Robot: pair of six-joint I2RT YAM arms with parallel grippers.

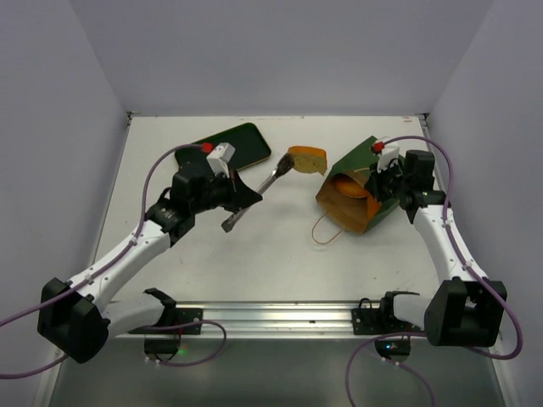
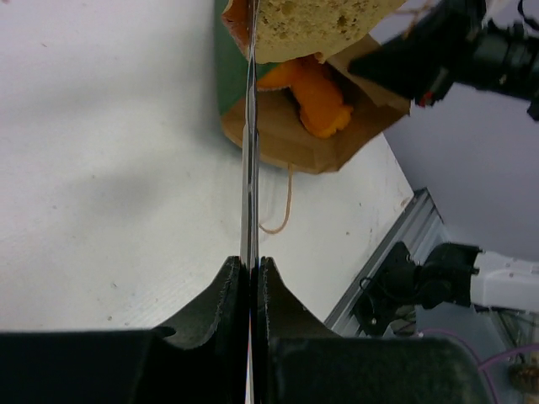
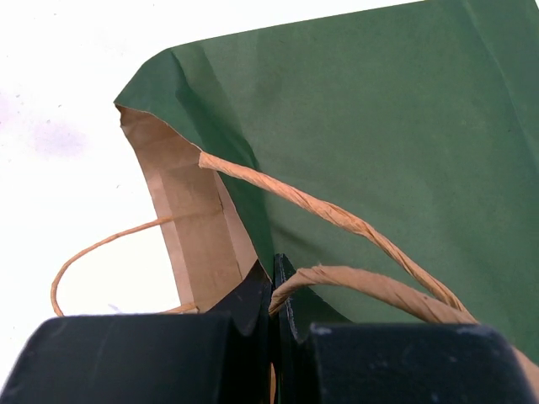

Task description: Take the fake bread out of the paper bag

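Just left of the paper bag (image 1: 361, 191) mouth, the left gripper (image 1: 244, 197) — clamped on tongs (image 1: 273, 178) — holds a bread slice (image 1: 307, 158) clear; the right gripper (image 1: 383, 175) pinches the bag's rim. Carry the slice left toward the tray (image 1: 246, 140) with an even squeeze — orange pieces (image 2: 320, 101) lie inside.

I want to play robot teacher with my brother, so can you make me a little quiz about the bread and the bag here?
1. True or false: the paper bag stands upright.
2. The left gripper is shut on: A a spoon, B tongs carrying a bread slice, C nothing.
3. What colour is the bread piece inside the bag?
Key: 1 false, it lies on its side, pinched by the right gripper. 2 B. 3 orange.
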